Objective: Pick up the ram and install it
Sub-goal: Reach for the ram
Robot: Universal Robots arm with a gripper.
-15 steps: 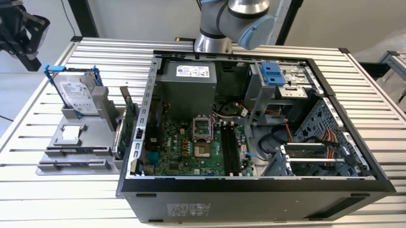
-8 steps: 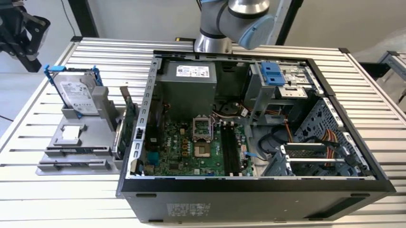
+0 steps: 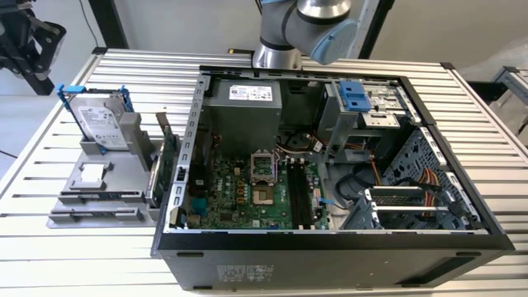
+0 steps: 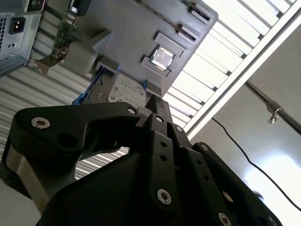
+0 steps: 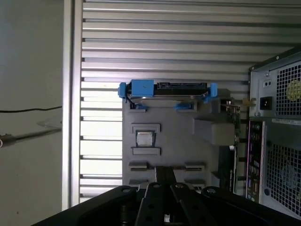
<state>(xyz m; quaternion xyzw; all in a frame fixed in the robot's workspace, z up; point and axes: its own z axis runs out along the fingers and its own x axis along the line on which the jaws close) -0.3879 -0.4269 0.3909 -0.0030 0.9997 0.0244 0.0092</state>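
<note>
Black claw (image 5: 164, 180), fingers together, nothing held.
Ram stick (image 3: 86, 197) in gray holder (image 3: 123, 185) end slot, below and to one side of claw tips, w/o contact.

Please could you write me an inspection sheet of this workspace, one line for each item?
Surface: slatted metal table, bearing an open case and a grey holder.
Job's things: ram, probably the thin strip in the holder's front slot; the board's long slots look empty.
Clutter: hard drive upright in the holder; card standing between holder and case; chip in the holder.
Gripper: gripper shut, empty, apart from the holder.
Cables: coloured wires inside the case; black cable on the floor.
Surroundings: robot arm behind the case; metal stand on the right.
</note>
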